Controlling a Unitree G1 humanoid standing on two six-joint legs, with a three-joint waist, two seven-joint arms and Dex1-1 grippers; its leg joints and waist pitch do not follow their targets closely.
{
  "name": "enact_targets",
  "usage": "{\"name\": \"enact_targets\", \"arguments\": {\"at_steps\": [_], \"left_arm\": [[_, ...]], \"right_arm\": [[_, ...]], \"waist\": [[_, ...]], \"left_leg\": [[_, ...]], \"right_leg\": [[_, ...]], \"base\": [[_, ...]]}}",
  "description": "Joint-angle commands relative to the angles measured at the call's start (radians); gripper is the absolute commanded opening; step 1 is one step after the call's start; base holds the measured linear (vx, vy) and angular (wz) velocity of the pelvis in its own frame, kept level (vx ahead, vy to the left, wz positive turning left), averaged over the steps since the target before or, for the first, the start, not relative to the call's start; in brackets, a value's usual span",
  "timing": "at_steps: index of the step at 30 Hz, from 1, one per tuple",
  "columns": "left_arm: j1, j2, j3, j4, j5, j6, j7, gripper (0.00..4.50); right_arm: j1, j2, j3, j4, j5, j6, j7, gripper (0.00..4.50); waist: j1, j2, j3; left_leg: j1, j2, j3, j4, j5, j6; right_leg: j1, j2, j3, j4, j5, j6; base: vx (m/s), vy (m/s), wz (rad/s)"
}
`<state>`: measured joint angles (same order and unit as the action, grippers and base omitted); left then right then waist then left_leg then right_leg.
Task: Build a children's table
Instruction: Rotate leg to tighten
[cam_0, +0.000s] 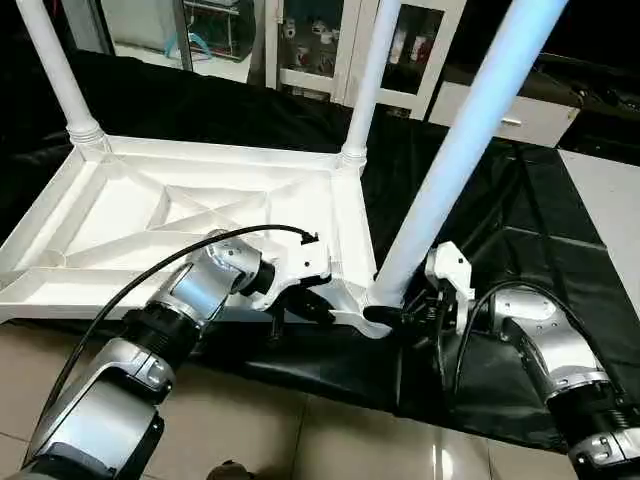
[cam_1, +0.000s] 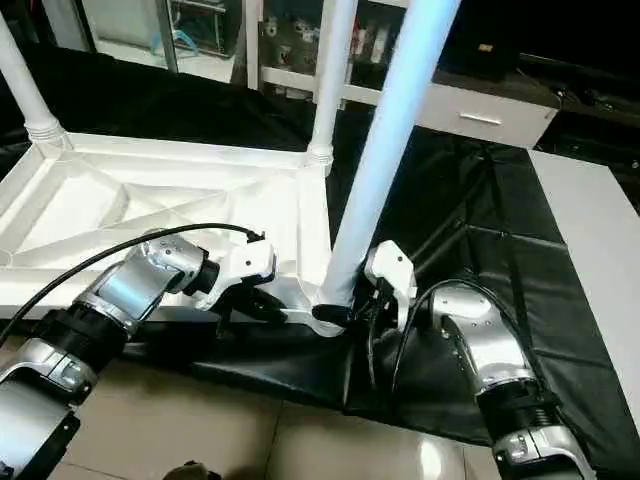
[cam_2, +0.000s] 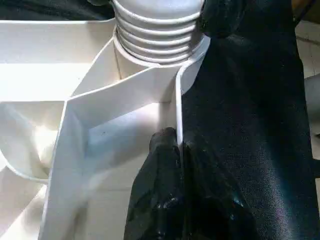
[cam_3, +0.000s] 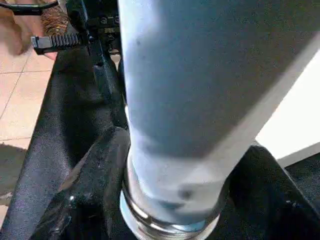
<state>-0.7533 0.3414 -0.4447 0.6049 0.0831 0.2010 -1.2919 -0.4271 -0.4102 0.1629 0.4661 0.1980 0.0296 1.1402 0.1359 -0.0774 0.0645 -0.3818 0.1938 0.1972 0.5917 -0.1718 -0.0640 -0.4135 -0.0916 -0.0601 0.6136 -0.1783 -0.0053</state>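
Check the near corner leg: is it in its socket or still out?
In. The near leg has its threaded base in the tabletop's corner socket, leaning slightly; how fully screwed, cannot tell.

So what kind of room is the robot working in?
Probably a lab or workshop: a large work surface draped in black cloth, white glass-door cabinets holding small items behind, and a beige tiled floor.

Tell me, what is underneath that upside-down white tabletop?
The tabletop lies on a black cover spread over the work surface, above a tiled floor. What the cover hides beneath cannot be seen.
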Motion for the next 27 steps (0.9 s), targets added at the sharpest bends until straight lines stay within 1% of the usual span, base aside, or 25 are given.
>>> {"name": "enact_targets", "arguments": {"at_steps": [1,2,3,4,5,6,7,8,9,11,12,13,14,15,16,17,18,19,21,22,23,24,25,26,27], "left_arm": [[-0.029,-0.021,0.009,0.006,-0.008,-0.012,0.007,0.00],[-0.029,-0.021,0.010,0.007,-0.008,-0.011,0.008,0.00],[-0.030,-0.026,0.015,0.012,-0.008,-0.010,0.020,0.00],[-0.040,-0.063,0.050,0.052,-0.016,0.002,0.104,0.00],[-0.040,-0.063,0.050,0.052,-0.016,0.002,0.104,0.00],[-0.045,-0.082,0.068,0.072,-0.021,0.009,0.146,0.00],[-0.057,-0.113,0.091,0.106,-0.021,0.022,0.220,0.00],[-0.074,-0.150,0.114,0.143,-0.022,0.034,0.302,0.00],[-0.094,-0.189,0.141,0.182,-0.024,0.058,0.396,0.00],[-0.118,-0.231,0.172,0.226,-0.029,0.083,0.498,0.00],[-0.137,-0.261,0.193,0.255,-0.033,0.098,0.570,0.00],[-0.151,-0.280,0.210,0.275,-0.040,0.114,0.617,0.00],[-0.169,-0.306,0.232,0.302,-0.050,0.134,0.678,0.00],[-0.183,-0.324,0.250,0.324,-0.057,0.140,0.737,0.00],[-0.194,-0.339,0.264,0.345,-0.062,0.141,0.782,0.00],[-0.206,-0.352,0.274,0.366,-0.061,0.135,0.818,0.00],[-0.217,-0.365,0.275,0.393,-0.056,0.114,0.838,0.00],[-0.219,-0.367,0.275,0.397,-0.055,0.111,0.840,0.00],[-0.230,-0.375,0.270,0.428,-0.036,0.086,0.844,0.00],[-0.234,-0.377,0.272,0.438,-0.030,0.083,0.844,0.00],[-0.234,-0.377,0.272,0.438,-0.030,0.083,0.844,0.00],[-0.236,-0.376,0.274,0.440,-0.027,0.088,0.841,0.00],[-0.237,-0.372,0.271,0.446,-0.023,0.090,0.837,0.00],[-0.237,-0.372,0.271,0.446,-0.023,0.090,0.837,0.00],[-0.238,-0.367,0.266,0.460,-0.020,0.087,0.830,0.00]], "right_arm": [[0.008,0.018,0.012,0.066,-0.033,0.036,-0.044,2.61],[0.007,0.019,0.011,0.068,-0.033,0.037,-0.047,2.61],[0.004,0.027,0.003,0.079,-0.035,0.039,-0.073,2.61],[-0.014,0.074,-0.042,0.145,-0.042,0.052,-0.225,2.61],[-0.014,0.074,-0.042,0.145,-0.042,0.052,-0.225,2.60],[-0.023,0.097,-0.062,0.175,-0.045,0.059,-0.298,2.60],[-0.033,0.132,-0.092,0.212,-0.044,0.072,-0.401,2.60],[-0.046,0.171,-0.120,0.244,-0.041,0.081,-0.506,2.59],[-0.058,0.210,-0.144,0.274,-0.038,0.088,-0.604,2.59],[-0.077,0.252,-0.170,0.312,-0.036,0.088,-0.713,2.59],[-0.094,0.283,-0.186,0.343,-0.036,0.080,-0.797,2.59],[-0.110,0.304,-0.195,0.370,-0.035,0.072,-0.852,2.59],[-0.131,0.333,-0.207,0.406,-0.033,0.061,-0.924,2.59],[-0.149,0.353,-0.216,0.436,-0.032,0.043,-0.985,2.59],[-0.169,0.374,-0.229,0.466,-0.024,0.027,-1.037,2.59],[-0.191,0.393,-0.245,0.500,-0.017,0.011,-1.089,2.59],[-0.226,0.420,-0.263,0.551,-0.007,-0.019,-1.150,2.59],[-0.232,0.424,-0.265,0.558,-0.006,-0.024,-1.158,2.59],[-0.257,0.442,-0.274,0.589,-0.018,-0.051,-1.177,2.59],[-0.265,0.450,-0.285,0.596,-0.021,-0.062,-1.171,2.59],[-0.265,0.450,-0.285,0.596,-0.021,-0.062,-1.171,2.59],[-0.270,0.455,-0.287,0.597,-0.021,-0.075,-1.139,2.59],[-0.273,0.456,-0.283,0.598,-0.021,-0.096,-1.095,2.59],[-0.273,0.456,-0.283,0.598,-0.021,-0.096,-1.095,2.59],[-0.266,0.461,-0.301,0.576,0.022,-0.142,-1.000,2.94]], "waist": [[-0.005,0.010,-0.071],[-0.005,0.010,-0.071],[-0.005,0.011,-0.068],[-0.009,0.010,-0.062],[-0.012,0.012,-0.057],[-0.017,0.010,-0.058],[-0.029,0.010,-0.061],[-0.029,0.010,-0.061],[-0.038,0.009,-0.064],[-0.045,0.007,-0.064],[-0.049,0.008,-0.062],[-0.050,0.007,-0.063],[-0.051,0.013,-0.063],[-0.053,0.010,-0.065],[-0.052,0.012,-0.066],[-0.052,0.015,-0.068],[-0.052,0.013,-0.067],[-0.054,0.014,-0.067],[-0.051,0.013,-0.069],[-0.050,0.012,-0.069],[-0.050,0.012,-0.070],[-0.048,0.010,-0.069],[-0.047,0.011,-0.068],[-0.048,0.012,-0.068],[-0.046,0.010,-0.066]], "left_leg": [[0.026,0.043,-0.016,-0.071,-0.198,0.042],[0.026,0.043,-0.016,-0.071,-0.198,0.042],[0.028,0.044,-0.018,-0.075,-0.236,0.029],[0.030,0.044,-0.019,-0.080,-0.278,0.012],[0.032,0.042,-0.019,-0.084,-0.311,-0.002],[0.038,0.042,-0.026,-0.084,-0.371,-0.029],[0.036,0.042,-0.032,-0.088,-0.383,-0.047],[0.036,0.042,-0.032,-0.088,-0.383,-0.047],[0.031,0.042,-0.035,-0.089,-0.370,-0.057],[0.031,0.039,-0.033,-0.088,-0.366,-0.056],[0.030,0.037,-0.031,-0.087,-0.367,-0.049],[0.031,0.036,-0.031,-0.086,-0.364,-0.041],[0.032,0.036,-0.028,-0.084,-0.366,-0.037],[0.032,0.034,-0.029,-0.083,-0.355,-0.036],[0.030,0.032,-0.029,-0.083,-0.343,-0.031],[0.030,0.032,-0.027,-0.082,-0.330,-0.026],[0.030,0.032,-0.026,-0.082,-0.325,-0.023],[0.029,0.032,-0.026,-0.084,-0.326,-0.020],[0.029,0.032,-0.024,-0.083,-0.308,-0.010],[0.027,0.032,-0.023,-0.082,-0.293,-0.002],[0.026,0.032,-0.022,-0.082,-0.284,0.003],[0.024,0.032,-0.021,-0.082,-0.264,0.015],[0.025,0.033,-0.021,-0.082,-0.263,0.019],[0.025,0.033,-0.020,-0.082,-0.265,0.022],[0.026,0.033,-0.019,-0.082,-0.284,0.033]], "right_leg": [[0.052,-0.061,0.041,-0.059,-0.096,-0.261],[0.052,-0.061,0.041,-0.059,-0.096,-0.261],[0.051,-0.063,0.041,-0.066,-0.150,-0.250],[0.047,-0.064,0.042,-0.073,-0.218,-0.236],[0.043,-0.063,0.041,-0.079,-0.273,-0.226],[0.042,-0.070,0.039,-0.089,-0.388,-0.197],[0.042,-0.070,0.038,-0.092,-0.430,-0.172],[0.042,-0.070,0.038,-0.092,-0.430,-0.172],[0.044,-0.068,0.037,-0.088,-0.402,-0.168],[0.041,-0.066,0.036,-0.089,-0.386,-0.173],[0.041,-0.066,0.037,-0.094,-0.386,-0.173],[0.041,-0.067,0.036,-0.095,-0.388,-0.170],[0.038,-0.067,0.039,-0.095,-0.380,-0.175],[0.037,-0.066,0.039,-0.095,-0.375,-0.173],[0.038,-0.065,0.038,-0.094,-0.362,-0.169],[0.039,-0.061,0.038,-0.093,-0.321,-0.169],[0.039,-0.059,0.038,-0.091,-0.300,-0.171],[0.039,-0.058,0.038,-0.088,-0.281,-0.176],[0.042,-0.058,0.037,-0.086,-0.243,-0.175],[0.044,-0.056,0.037,-0.081,-0.208,-0.180],[0.045,-0.057,0.038,-0.079,-0.193,-0.183],[0.049,-0.057,0.037,-0.075,-0.160,-0.191],[0.049,-0.057,0.037,-0.075,-0.154,-0.194],[0.049,-0.058,0.037,-0.076,-0.155,-0.196],[0.050,-0.060,0.038,-0.081,-0.176,-0.196]], "base": [[0.000,0.000,0.00],[0.000,0.000,0.00],[0.000,0.000,0.00],[0.000,0.000,0.00],[0.000,0.000,0.00],[0.000,0.000,0.00],[0.000,0.000,0.00],[0.000,0.000,0.00],[0.000,0.000,0.00],[0.000,0.000,0.00],[0.000,0.000,0.00],[0.000,0.000,0.00],[0.000,0.000,0.00],[0.000,0.000,0.00],[0.000,0.000,0.00],[0.000,0.000,0.00],[0.000,0.000,0.00],[0.000,0.000,0.00],[0.000,0.000,0.00],[0.000,0.000,0.00],[0.000,0.000,0.00],[0.000,0.000,0.00],[0.000,0.000,0.00],[0.000,0.000,0.00],[0.000,0.000,0.00]]}}
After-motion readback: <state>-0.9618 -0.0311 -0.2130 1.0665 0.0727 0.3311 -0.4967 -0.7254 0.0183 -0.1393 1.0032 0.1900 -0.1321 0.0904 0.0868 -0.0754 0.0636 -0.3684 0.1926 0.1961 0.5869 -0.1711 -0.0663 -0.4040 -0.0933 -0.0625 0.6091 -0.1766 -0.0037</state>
